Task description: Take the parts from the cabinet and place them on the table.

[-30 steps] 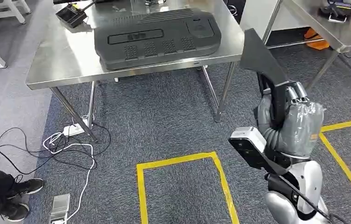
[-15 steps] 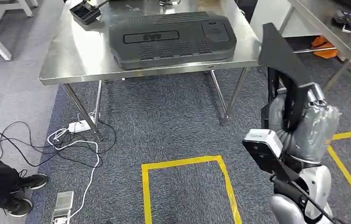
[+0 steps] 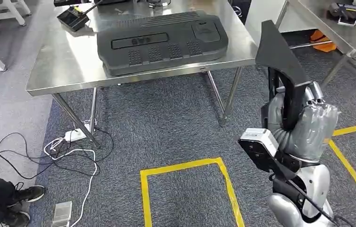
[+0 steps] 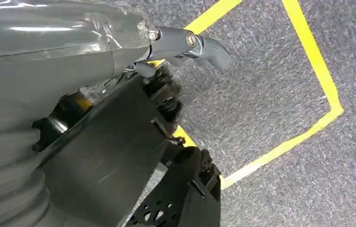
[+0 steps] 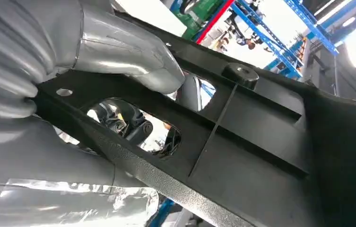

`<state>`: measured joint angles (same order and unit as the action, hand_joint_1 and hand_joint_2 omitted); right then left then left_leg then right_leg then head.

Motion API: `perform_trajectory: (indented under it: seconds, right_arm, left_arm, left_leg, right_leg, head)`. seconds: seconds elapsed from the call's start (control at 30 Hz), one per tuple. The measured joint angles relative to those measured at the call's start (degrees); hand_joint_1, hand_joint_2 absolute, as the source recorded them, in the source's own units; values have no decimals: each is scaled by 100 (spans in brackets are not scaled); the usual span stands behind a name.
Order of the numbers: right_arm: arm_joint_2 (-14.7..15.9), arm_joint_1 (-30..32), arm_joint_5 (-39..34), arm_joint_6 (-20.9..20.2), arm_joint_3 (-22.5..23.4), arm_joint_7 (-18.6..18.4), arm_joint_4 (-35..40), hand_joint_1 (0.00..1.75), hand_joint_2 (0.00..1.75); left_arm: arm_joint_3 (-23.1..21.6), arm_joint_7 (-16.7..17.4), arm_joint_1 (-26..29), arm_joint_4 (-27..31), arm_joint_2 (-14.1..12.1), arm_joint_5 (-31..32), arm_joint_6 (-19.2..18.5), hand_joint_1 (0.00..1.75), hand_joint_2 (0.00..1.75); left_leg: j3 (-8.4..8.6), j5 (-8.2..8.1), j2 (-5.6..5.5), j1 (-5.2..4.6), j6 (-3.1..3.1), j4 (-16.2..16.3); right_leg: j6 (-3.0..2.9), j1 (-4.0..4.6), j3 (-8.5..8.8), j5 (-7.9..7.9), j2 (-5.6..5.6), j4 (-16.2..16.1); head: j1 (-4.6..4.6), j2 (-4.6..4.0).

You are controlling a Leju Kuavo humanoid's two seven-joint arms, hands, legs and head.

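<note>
A black plastic part (image 3: 280, 61), wedge-shaped with a slotted stem, stands upright in my right hand (image 3: 303, 123), which grips its lower stem. Close up, my thumb (image 5: 119, 52) presses across the part's ribbed frame (image 5: 261, 156). The part hangs over the carpet, just right of the steel table (image 3: 62, 71) and off its front right corner. A large black moulded panel (image 3: 161, 40) lies flat on that table. My left hand (image 4: 185, 42) hangs low over the floor, its thumb sticking out, and holds another black plastic part.
A small black device (image 3: 73, 18) sits at the table's far left. A second steel table (image 3: 327, 28) stands at the right, with an orange object (image 3: 325, 38) under it. White and black cables (image 3: 67, 146) lie under the table's left. A person's shoes (image 3: 20, 208) are at lower left. Yellow tape (image 3: 185, 165) marks the carpet.
The whole picture has swayed right and back left, so the camera moved. My right hand keeps the same hold on the black part, now slightly higher in the picture.
</note>
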<state>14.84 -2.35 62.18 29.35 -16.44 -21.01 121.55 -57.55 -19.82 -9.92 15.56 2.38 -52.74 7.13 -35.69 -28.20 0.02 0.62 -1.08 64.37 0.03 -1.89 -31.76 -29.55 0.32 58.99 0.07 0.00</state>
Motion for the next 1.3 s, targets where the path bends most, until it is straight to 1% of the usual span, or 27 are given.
perform_trajectory:
  seconds: [0.03,0.07,0.17,0.23,0.27,0.33,0.37,0.4,0.43,0.47,0.5,0.53,0.57,0.6,0.7,0.77,0.87,0.9,0.93,0.97,1.03,1.07,1.17,1.2,1.23,1.27,1.3]
  right_arm:
    - [0,1,7,2,0,-7,0,175,175]
    - [0,-3,9,15,-2,-9,0,175,175]
    - [0,17,18,24,-11,-26,0,175,175]
    - [0,22,18,26,-15,-26,-2,175,175]
    - [2,14,20,26,-17,-26,-2,175,175]
    - [2,23,20,26,-20,-26,-11,175,175]
    - [0,33,20,26,-20,-26,-20,175,175]
    - [0,40,20,26,-20,-28,-31,175,175]
    - [0,42,20,26,-22,-28,-41,175,175]
    - [0,40,20,26,-22,-28,-46,175,175]
    - [0,39,20,26,-22,-28,-50,175,175]
    - [0,37,20,26,-22,-26,-52,175,175]
    - [0,32,20,26,-28,-26,-63,175,175]
    - [0,37,20,29,-31,-28,-66,175,175]
    - [0,44,22,29,-35,-31,-74,175,175]
    - [0,41,22,33,-35,-28,-74,175,175]
    - [0,42,13,59,-35,4,-83,175,175]
    - [0,42,9,66,-37,15,-92,175,175]
    - [-2,42,5,72,-37,18,-101,175,175]
    - [0,42,-6,81,-37,24,-107,175,175]
    - [-2,38,-87,127,-37,61,-111,175,175]
    - [-2,38,-146,160,-37,74,-116,175,175]
    - [-7,30,-334,243,-37,155,-127,175,175]
    - [-7,25,-345,265,-39,184,-127,175,175]
    - [-7,23,-349,280,-39,197,-129,175,175]
    - [-7,21,-358,287,-42,208,-136,175,175]
    - [-7,5,-407,300,-44,221,-138,175,175]
  left_arm:
    - [0,0,0,0,-2,7,0,0,175]
    - [0,2,-1,-2,-9,7,0,0,175]
    - [0,9,15,-2,-13,20,-9,0,175]
    - [0,7,3,-2,-26,15,-9,0,175]
    - [0,7,-4,-2,-26,9,-9,0,175]
    - [0,7,2,-2,-26,-9,-13,0,175]
    - [0,7,9,-2,-26,-11,-17,0,175]
    - [0,7,15,-2,-26,-15,-17,0,175]
    - [0,7,19,-2,-26,-15,-17,0,175]
    - [0,7,20,-2,-26,-15,-17,0,175]
    - [0,7,21,0,-26,-15,-24,0,175]
    - [0,7,21,0,-26,-15,-26,0,175]
    - [0,7,16,-2,-26,-22,-26,0,175]
    - [0,7,13,-2,-26,-22,-26,0,175]
    - [0,7,15,-2,-26,-22,-26,0,175]
    - [0,0,9,-2,-26,-22,-26,0,175]
    - [0,-2,34,-2,-26,-24,-35,0,175]
    - [0,-4,44,-2,-26,-22,-35,0,175]
    - [0,-4,52,-2,-26,-22,-35,0,175]
    - [0,-4,55,-2,-26,-22,-35,0,175]
    - [0,-4,55,-2,-26,-15,-35,0,175]
    - [0,-4,53,-4,-37,-11,-35,0,175]
    - [0,-2,52,-4,-41,22,-50,0,175]
    - [0,-2,49,-4,-41,35,-50,0,175]
    - [0,0,50,-2,-41,37,-50,0,175]
    - [0,0,48,-4,-44,39,-50,0,175]
    - [0,0,41,-4,-46,39,-52,0,175]
  left_leg:
    - [151,117,-8,-4,34,-442]
    - [188,54,-19,-51,58,-501]
    - [181,30,-25,-97,136,-539]
    - [276,80,-11,-34,220,-681]
    - [300,74,-10,-32,263,-700]
    - [317,49,1,-39,302,-698]
    - [328,32,4,-48,316,-695]
    - [343,14,3,-51,321,-690]
    - [374,-13,1,-50,314,-683]
    - [412,-44,-4,-47,304,-676]
    - [467,-87,-13,-40,276,-662]
    - [493,-136,-16,-38,241,-640]
    - [486,-172,-17,-77,192,-612]
    - [465,-190,-23,-78,159,-585]
    - [505,-214,-18,-59,78,-623]
    - [448,-384,-17,-50,5,-347]
    - [-270,-897,-17,-26,-48,985]
    - [-436,-886,-18,-22,-51,1207]
    - [-466,-728,-18,-24,-35,1147]
    - [-374,-477,-19,-27,-9,858]
    - [38,165,-22,-63,97,-214]
    - [127,121,-29,-93,161,-392]
    - [143,68,-27,-152,213,-524]
    - [160,74,-27,-149,232,-574]
    - [240,124,-23,-48,256,-698]
    - [299,122,-21,-64,270,-755]
    - [313,117,-10,-61,298,-762]
  right_leg:
    - [21,-6,25,-26,0,-10]
    - [54,23,11,-44,4,5]
    - [158,-9,25,-28,12,-68]
    - [205,-13,57,-102,-11,7]
    - [202,-9,-64,-246,-11,262]
    - [215,7,-556,-656,-7,1166]
    - [228,7,-795,-763,-8,1574]
    - [235,5,-916,-722,-9,1724]
    - [233,3,-893,-529,-10,1583]
    - [224,0,-754,-261,-12,1223]
    - [218,-2,-507,76,-18,653]
    - [203,-1,-321,281,-38,181]
    - [204,40,-271,151,-45,103]
    - [138,29,-281,160,-26,78]
    - [56,51,-275,137,-6,56]
    - [-8,18,-205,115,-20,23]
    - [-77,32,-141,52,-37,25]
    - [-79,36,-118,32,-31,26]
    - [-75,41,-79,6,-21,25]
    - [-66,45,-34,-22,-9,25]
    - [-43,53,84,-90,-2,16]
    - [-25,44,109,-109,-4,0]
    - [69,24,103,-124,3,-44]
    - [106,28,126,-120,-2,-76]
    - [123,33,157,-164,-3,-49]
    - [131,50,121,-229,-10,98]
    - [135,40,-54,-408,-8,421]
  head:
    - [-15,0]
    - [-24,0]
    - [-20,0]
    - [-2,0]
    - [24,0]
    - [103,0]
    - [137,0]
    - [153,0]
    - [175,0]
    - [203,0]
    - [240,0]
    - [271,0]
    - [295,0]
    - [298,0]
    - [210,0]
    - [171,0]
    - [68,0]
    - [57,0]
    - [48,0]
    - [33,0]
    - [2,0]
    - [0,0]
    - [-29,0]
    - [-35,0]
    - [-31,0]
    - [-22,0]
    - [13,0]
